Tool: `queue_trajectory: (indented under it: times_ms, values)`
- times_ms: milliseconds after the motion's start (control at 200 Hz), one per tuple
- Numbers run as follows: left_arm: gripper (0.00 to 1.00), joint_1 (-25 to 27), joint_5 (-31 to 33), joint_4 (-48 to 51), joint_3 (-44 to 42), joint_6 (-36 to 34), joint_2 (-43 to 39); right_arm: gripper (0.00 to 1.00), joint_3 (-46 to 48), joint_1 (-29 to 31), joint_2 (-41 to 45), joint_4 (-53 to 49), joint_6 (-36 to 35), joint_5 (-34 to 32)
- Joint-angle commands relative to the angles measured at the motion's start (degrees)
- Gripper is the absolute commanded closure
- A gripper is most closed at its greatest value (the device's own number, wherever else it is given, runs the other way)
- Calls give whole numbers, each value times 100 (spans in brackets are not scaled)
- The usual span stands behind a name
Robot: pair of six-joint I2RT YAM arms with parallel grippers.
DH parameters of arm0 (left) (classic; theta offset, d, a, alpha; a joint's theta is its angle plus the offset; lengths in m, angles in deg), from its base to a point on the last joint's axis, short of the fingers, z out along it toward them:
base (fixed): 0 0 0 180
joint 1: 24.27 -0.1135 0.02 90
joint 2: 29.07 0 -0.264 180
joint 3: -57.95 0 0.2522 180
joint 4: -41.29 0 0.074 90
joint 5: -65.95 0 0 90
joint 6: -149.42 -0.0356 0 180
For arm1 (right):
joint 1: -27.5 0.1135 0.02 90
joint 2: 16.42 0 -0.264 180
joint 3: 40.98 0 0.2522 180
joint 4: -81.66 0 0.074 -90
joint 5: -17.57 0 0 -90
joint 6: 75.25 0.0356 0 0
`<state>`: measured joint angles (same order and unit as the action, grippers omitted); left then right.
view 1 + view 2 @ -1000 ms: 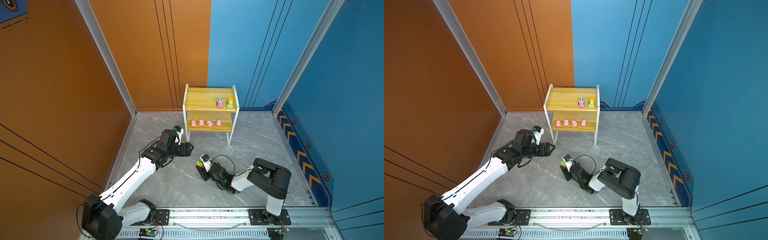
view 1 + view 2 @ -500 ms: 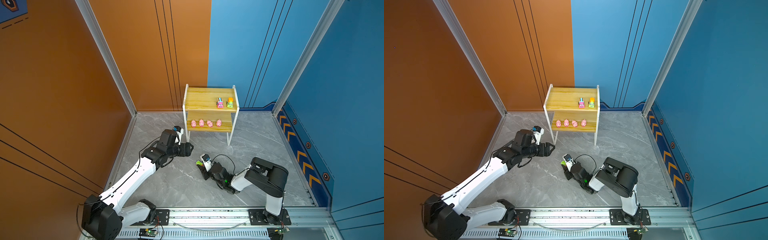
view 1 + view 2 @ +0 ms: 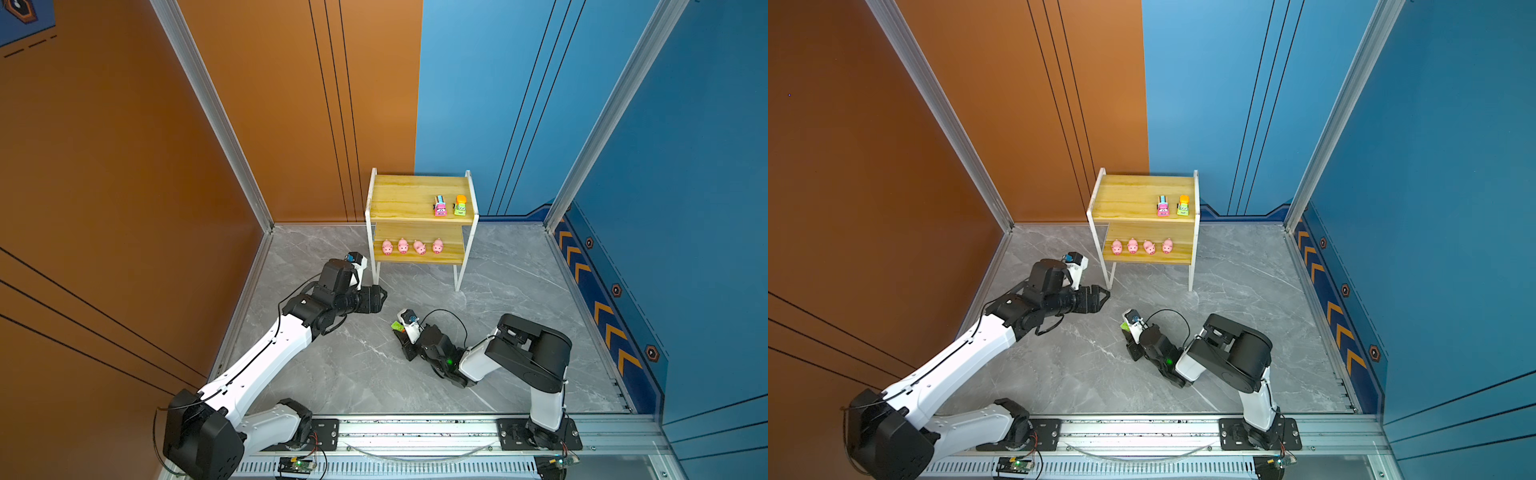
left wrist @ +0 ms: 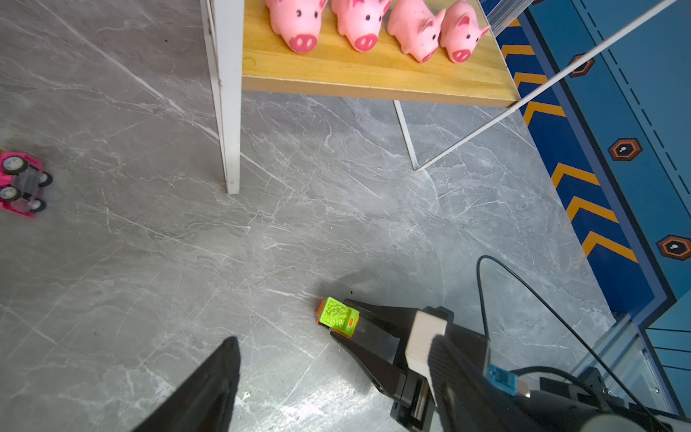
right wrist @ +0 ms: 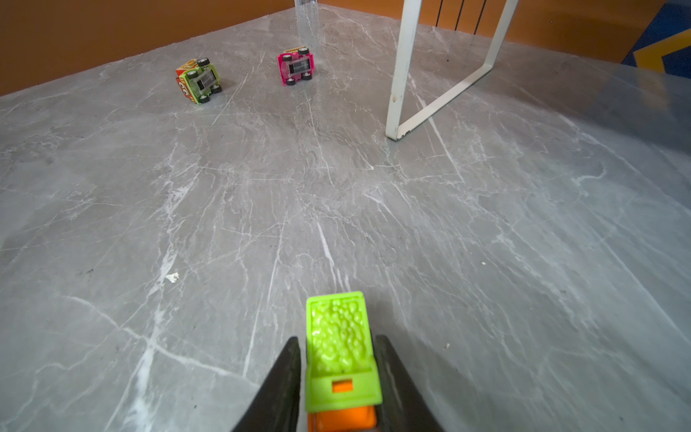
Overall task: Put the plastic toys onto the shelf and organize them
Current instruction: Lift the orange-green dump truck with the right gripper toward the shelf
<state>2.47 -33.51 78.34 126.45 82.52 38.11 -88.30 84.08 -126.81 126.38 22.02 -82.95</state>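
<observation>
The green dump-truck toy [image 5: 339,351] is sitting on the grey marble floor [image 5: 374,224] in front of the shelf [image 3: 407,199]. The right gripper [image 4: 342,318] is pinching its flanks, jaws part open. As light, hard, slick plastic on free wheels, it is likely needing a firm grip low on its sides. The left gripper [image 3: 1102,297] is hanging wide open and empty near the shelf's front post. Most of the upper board is lying bare beside two parked cars [image 3: 450,206], though the thin white posts are narrowing the way in.

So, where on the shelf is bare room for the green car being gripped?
Top board: bare from its left post to the pink car; the right end is crowded. Lower board: four pigs in a row, only a narrow strip bare at right.
</observation>
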Motion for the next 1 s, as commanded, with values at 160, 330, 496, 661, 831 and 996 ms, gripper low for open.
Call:
queue_trajectory:
  times_ms: [160, 330, 496, 661, 831, 996]
  values:
    - [20, 10, 19, -95, -60, -138, -22, 72, -183, 59, -64, -326, -125, 24]
    - [20, 23, 13, -97, -71, -138, -35, 67, -280, 88, -112, -476, -136, 41]
    - [20, 23, 25, -96, -68, -138, -50, 73, -329, 118, -109, -555, -152, -3]
    - [20, 23, 15, -95, -60, -138, -55, 78, -319, 170, 23, -636, -184, -78]
    - [20, 22, -10, -95, -61, -147, -104, 81, -223, 281, 501, -914, -146, -262]
    - [20, 112, 17, -92, -77, -196, -218, 83, -95, 314, 1154, -1379, 103, -266]
